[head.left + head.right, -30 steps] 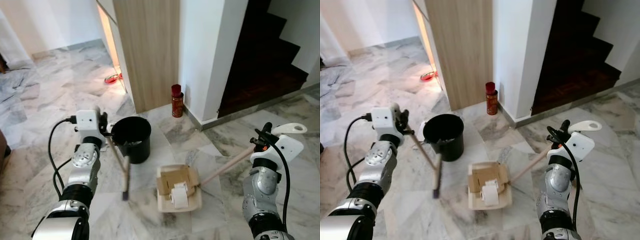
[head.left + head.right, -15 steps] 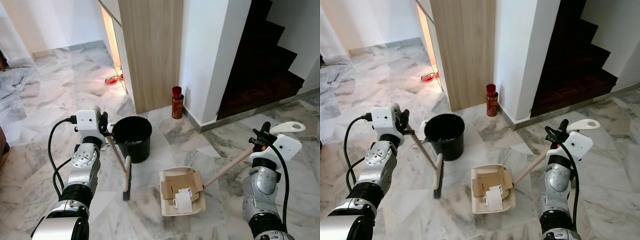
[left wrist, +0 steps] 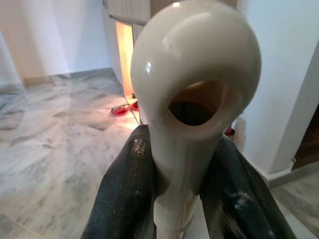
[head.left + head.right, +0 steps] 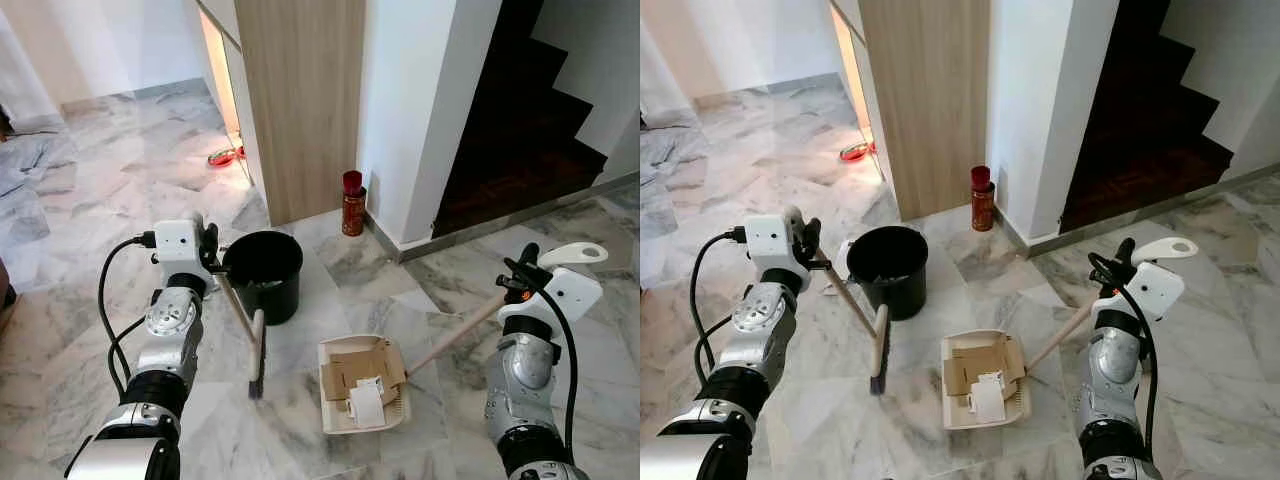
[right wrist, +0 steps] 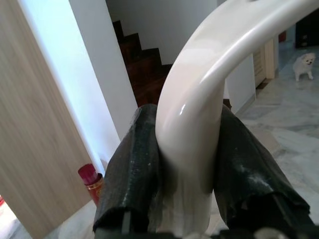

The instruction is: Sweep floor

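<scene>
My left gripper (image 4: 211, 262) is shut on the cream handle of a short broom (image 4: 243, 325), whose dark brush head (image 4: 257, 360) rests on the marble floor. A cream dustpan (image 4: 363, 395) lies on the floor to the right of the brush, holding cardboard pieces (image 4: 362, 370) and white paper scraps (image 4: 367, 398). Its long handle (image 4: 458, 332) runs up to my right gripper (image 4: 518, 283), which is shut on it. In the left wrist view the black fingers (image 3: 124, 194) clamp the broom's looped handle end (image 3: 194, 89). The right wrist view has black fingers (image 5: 134, 169) around the dustpan's curved cream grip (image 5: 199, 99).
A black bucket (image 4: 264, 276) stands on the floor just behind the broom. A red spray can (image 4: 352, 203) sits by a wooden panel (image 4: 300, 100) and white wall. Dark stairs (image 4: 525, 130) rise at the right. Red slippers (image 4: 226, 157) lie further back.
The dustpan has shifted slightly right and settled flatter on the floor, its cardboard and paper sliding a bit. The broom head moved a little toward the dustpan.
</scene>
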Tool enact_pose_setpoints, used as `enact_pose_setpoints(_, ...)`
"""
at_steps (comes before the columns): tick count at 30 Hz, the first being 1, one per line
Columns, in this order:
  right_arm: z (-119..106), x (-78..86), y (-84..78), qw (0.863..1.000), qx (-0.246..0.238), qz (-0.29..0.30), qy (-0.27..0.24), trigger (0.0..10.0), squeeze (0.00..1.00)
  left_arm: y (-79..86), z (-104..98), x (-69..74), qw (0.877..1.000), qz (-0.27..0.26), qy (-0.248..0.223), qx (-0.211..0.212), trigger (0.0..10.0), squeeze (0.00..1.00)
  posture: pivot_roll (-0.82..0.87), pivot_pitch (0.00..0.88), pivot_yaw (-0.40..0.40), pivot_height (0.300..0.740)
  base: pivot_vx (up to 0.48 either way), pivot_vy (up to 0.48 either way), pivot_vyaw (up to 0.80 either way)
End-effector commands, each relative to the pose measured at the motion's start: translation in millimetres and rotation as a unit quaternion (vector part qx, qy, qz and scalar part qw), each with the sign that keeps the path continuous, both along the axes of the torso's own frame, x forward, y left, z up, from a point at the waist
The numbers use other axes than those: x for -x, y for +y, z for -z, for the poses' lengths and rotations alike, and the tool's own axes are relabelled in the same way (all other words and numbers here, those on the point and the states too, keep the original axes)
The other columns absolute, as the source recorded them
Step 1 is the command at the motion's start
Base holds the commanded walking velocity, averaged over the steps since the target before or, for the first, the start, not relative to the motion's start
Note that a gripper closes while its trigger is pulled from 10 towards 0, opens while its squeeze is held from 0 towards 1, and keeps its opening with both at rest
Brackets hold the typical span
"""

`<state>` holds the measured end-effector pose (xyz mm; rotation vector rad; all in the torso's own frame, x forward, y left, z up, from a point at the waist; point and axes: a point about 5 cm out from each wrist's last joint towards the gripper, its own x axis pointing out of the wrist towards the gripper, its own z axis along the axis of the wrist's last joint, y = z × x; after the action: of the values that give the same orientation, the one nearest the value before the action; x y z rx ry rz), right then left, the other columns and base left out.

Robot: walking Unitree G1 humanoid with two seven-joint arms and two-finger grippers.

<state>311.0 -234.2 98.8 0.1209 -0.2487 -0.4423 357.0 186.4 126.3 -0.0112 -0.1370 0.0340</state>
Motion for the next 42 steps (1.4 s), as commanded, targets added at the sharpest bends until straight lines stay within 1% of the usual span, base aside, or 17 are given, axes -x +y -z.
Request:
enact_pose_setpoints(1, -12.6, -6.6, 3.4, 1.0, -0.009, -0.004, -0.027, 10.0, 0.0, 0.9, -13.3, -1.5, 1.0, 0.002, -0.029, -0.001, 10.0, 0.0, 0.01, 0.018, 0.056, 0.74, 0.0, 0.274, 0.0)
enact_pose_setpoints(24, -11.3, -7.7, 6.9, 0.999, -0.02, -0.011, -0.027, 10.0, 0.0, -6.0, -13.6, -4.1, 1.0, 0.013, -0.024, -0.001, 10.0, 0.0, 0.0, 0.0, 0.064, 0.74, 0.0, 0.342, 0.0)
enact_pose_setpoints(35, -8.9, -8.3, 6.9, 0.999, -0.038, -0.012, -0.022, 10.0, 0.0, -3.8, -13.0, -3.3, 1.0, 0.012, -0.022, -0.003, 10.0, 0.0, 0.01, 0.001, 0.064, 0.74, 0.0, 0.342, 0.0)
enact_pose_setpoints(40, -8.0, -8.7, 7.4, 0.999, -0.04, -0.014, -0.019, 10.0, 0.0, -3.0, -13.0, -3.2, 1.0, 0.01, -0.021, -0.004, 10.0, 0.0, 0.01, 0.006, 0.063, 0.74, 0.0, 0.344, -0.74)
enact_pose_setpoints(42, -8.3, -8.7, 7.6, 0.999, -0.04, -0.014, -0.021, 10.0, 0.0, -3.1, -13.1, -3.2, 1.0, 0.01, -0.021, -0.004, 10.0, 0.0, 0.01, 0.008, 0.063, 0.74, 0.0, 0.337, 0.0)
